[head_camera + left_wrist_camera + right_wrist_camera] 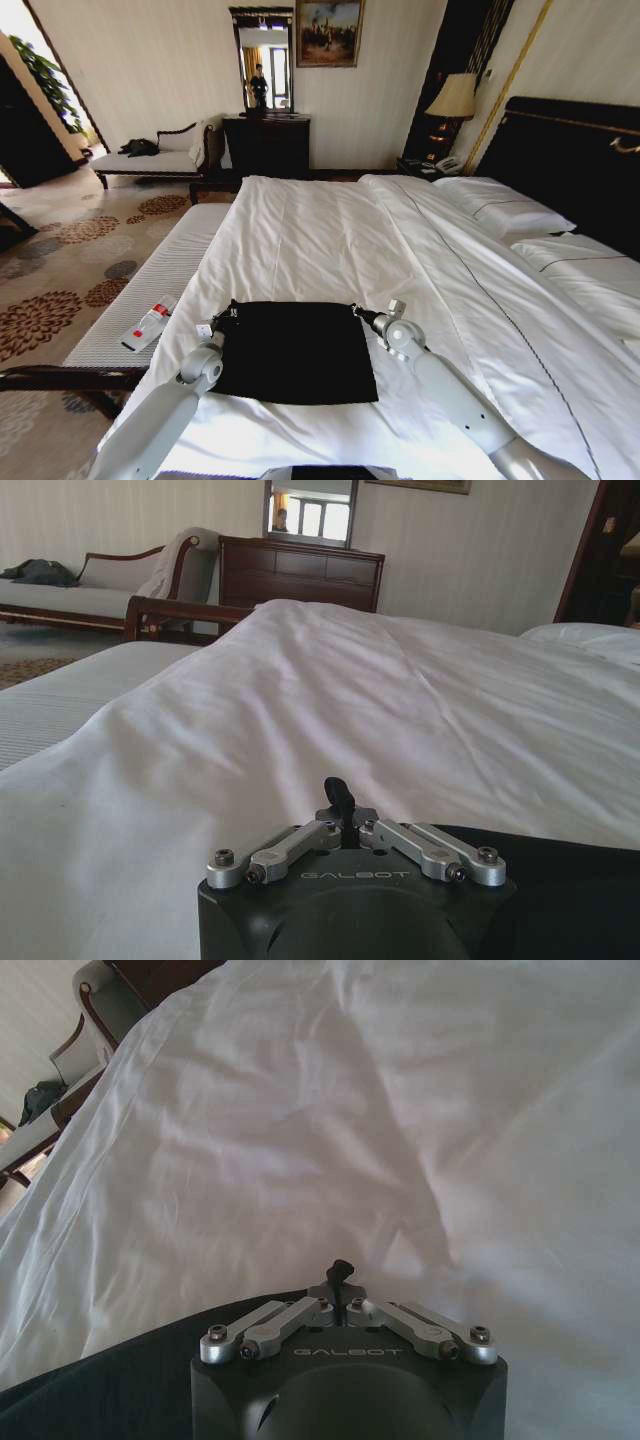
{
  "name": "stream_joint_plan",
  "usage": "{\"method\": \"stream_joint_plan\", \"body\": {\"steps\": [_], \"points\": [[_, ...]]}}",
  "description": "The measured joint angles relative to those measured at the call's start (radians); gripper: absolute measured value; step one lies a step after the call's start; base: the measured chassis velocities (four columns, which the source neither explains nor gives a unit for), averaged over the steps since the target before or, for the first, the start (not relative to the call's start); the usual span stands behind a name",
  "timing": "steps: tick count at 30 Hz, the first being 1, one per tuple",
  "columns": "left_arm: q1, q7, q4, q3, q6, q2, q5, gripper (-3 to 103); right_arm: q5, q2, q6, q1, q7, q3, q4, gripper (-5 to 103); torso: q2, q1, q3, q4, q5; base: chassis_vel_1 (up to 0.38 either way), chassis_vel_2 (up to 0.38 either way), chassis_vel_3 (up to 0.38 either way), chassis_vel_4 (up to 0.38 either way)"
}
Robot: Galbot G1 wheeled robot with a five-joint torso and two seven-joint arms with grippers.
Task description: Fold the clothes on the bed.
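Note:
A black garment (295,350) lies flat as a rough square on the near part of the white bed (330,230). My left gripper (225,315) sits at its far left corner, fingers shut and pinching the cloth's edge. At the far right corner my right gripper (362,314) is shut on the cloth in the same way. In the left wrist view the left gripper (340,798) has its fingers closed together, with the garment (560,880) beside it. The right wrist view shows the right gripper (342,1272) likewise shut, with the garment (100,1390) under it.
A light bench (170,270) runs along the bed's left side with a small white and red device (148,326) on it. Pillows (505,210) lie at the dark headboard on the right. A dark dresser (265,145) and a chaise (150,160) stand by the far wall.

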Motion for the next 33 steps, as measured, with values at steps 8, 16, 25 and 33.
{"method": "stream_joint_plan", "body": {"steps": [8,16,25,33], "points": [[0.000,-0.009,-0.049,-0.021,-0.010,0.016,-0.025,3,0.025,-0.008,0.032,-0.007,0.059,0.028,0.099,1,0.000,0.000,0.000,0.0001,-0.0001,0.000,0.000,0.000,0.000],[-0.004,-0.045,-0.198,-0.066,-0.027,0.062,-0.085,3,0.085,-0.036,0.060,0.000,0.165,0.078,0.288,1,0.000,0.000,0.000,0.0000,-0.0001,0.000,0.000,0.000,0.000],[0.024,-0.101,-0.451,-0.148,-0.042,0.166,-0.146,3,0.215,-0.117,0.080,0.017,0.272,0.201,0.556,1,0.000,0.000,0.000,0.0000,0.0000,0.000,0.000,0.000,0.000],[0.058,-0.115,-0.549,-0.192,-0.059,0.218,-0.139,3,0.249,-0.169,0.087,-0.002,0.314,0.271,0.666,1,0.000,0.000,0.000,0.0001,0.0001,0.000,0.000,0.000,0.000]]}}
